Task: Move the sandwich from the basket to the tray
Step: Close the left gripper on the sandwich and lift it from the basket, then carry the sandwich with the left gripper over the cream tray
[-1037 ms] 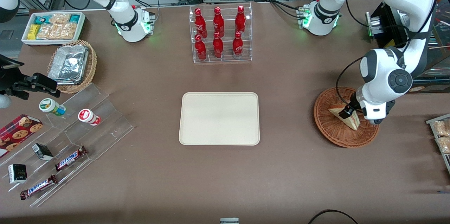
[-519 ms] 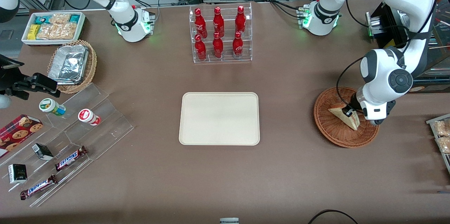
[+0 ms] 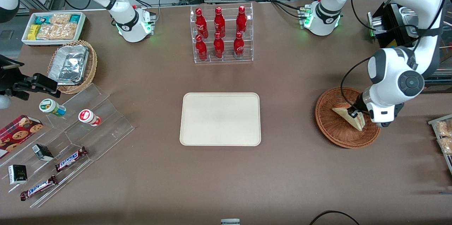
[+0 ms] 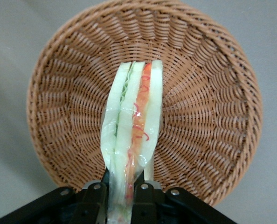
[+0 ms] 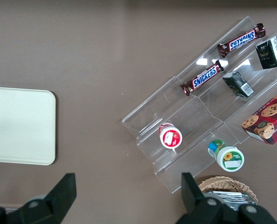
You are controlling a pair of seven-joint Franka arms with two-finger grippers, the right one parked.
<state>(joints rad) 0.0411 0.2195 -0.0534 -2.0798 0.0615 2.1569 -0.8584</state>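
The sandwich, a pale bread wedge in clear wrap with red, orange and green layers on its cut edge, stands on edge in the reddish-brown wicker basket toward the working arm's end of the table. My left gripper is shut on the wedge's thick end, one black finger pressed to each bread face. The basket's woven wall rings the sandwich. I cannot tell whether the wedge still touches the basket floor. The cream tray lies bare at the table's middle and also shows in the right wrist view.
A clear rack of red bottles stands farther from the camera than the tray. Toward the parked arm's end are a stepped acrylic shelf with snacks, a tan basket with a foil container and a white snack box. Snack packets lie beside the basket.
The left wrist has shifted slightly toward the working arm's end, and the sandwich has moved a little with it inside the basket.
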